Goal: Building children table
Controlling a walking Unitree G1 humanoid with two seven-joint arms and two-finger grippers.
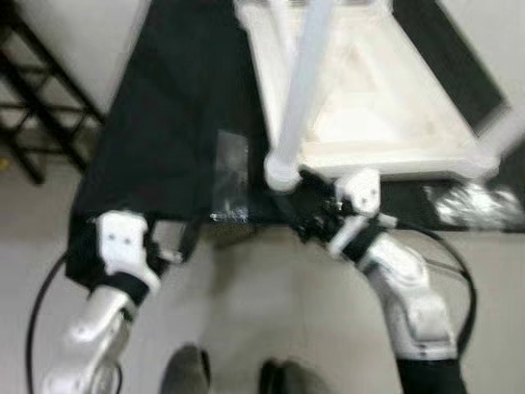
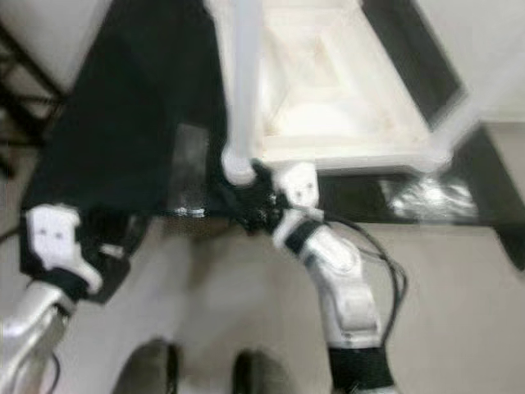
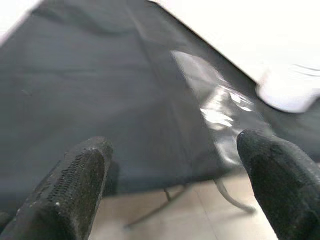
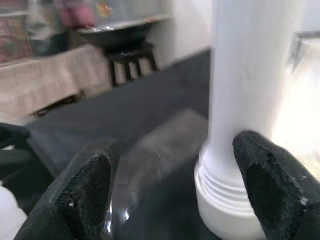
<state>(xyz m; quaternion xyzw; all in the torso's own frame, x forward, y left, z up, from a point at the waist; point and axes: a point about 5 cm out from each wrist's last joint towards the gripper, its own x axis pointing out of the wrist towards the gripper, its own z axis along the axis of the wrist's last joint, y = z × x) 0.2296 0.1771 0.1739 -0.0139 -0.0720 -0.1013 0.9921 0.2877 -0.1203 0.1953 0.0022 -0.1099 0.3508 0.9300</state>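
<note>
White children's table [image 1: 385, 123] lies upturned on a black cloth-covered surface [image 1: 172, 123], smooth frame and underside up, round tubular legs [image 1: 299, 90] rising from its near corners, a crinkled clear plastic bag [image 1: 230, 176] on the cloth beside it. Right end effector [image 4: 177, 185], textured black fingers spread wide and gripping nothing, sits at one leg's ribbed base, arm bent up from below. Left end effector [image 3: 185, 187] equally open and empty at the cloth's near-left edge
</note>
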